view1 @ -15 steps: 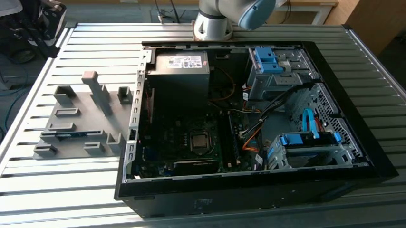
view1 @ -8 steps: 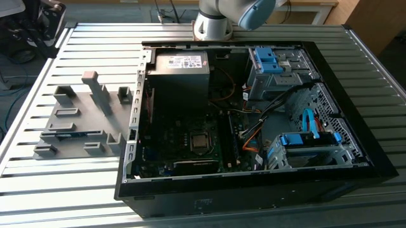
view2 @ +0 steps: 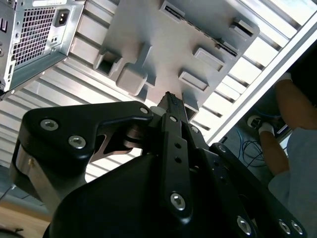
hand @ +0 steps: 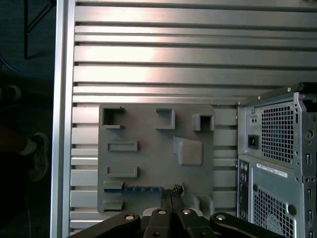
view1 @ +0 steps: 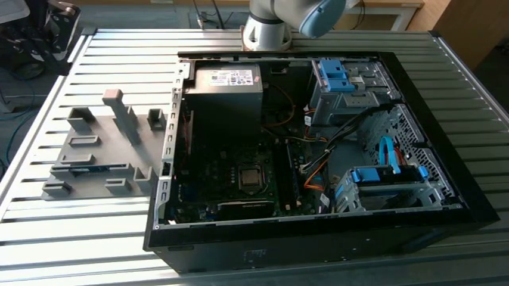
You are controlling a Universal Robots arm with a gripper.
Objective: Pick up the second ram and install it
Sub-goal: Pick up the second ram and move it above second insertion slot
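The second ram [view1: 89, 168] is a thin blue stick lying in a slot of the grey holder tray [view1: 104, 149], at the exterior view's left, beside the open computer case [view1: 318, 149]. In the first wrist view the ram [hand: 134, 188] lies along the tray [hand: 153, 134], one end just beside my gripper [hand: 171, 192]. The gripper hangs well above the tray with its two dark fingers pressed together and nothing between them. In the second wrist view the gripper [view2: 168, 99] points down toward the tray [view2: 158, 44].
The tray and the case stand on a ribbed metal table [view1: 119, 53]. The arm's base [view1: 266, 33] stands behind the case. The case's rear panel [hand: 277, 148] rises close to the tray. A person's arm [view2: 292, 109] and shoe [hand: 39, 153] are past the table's edge.
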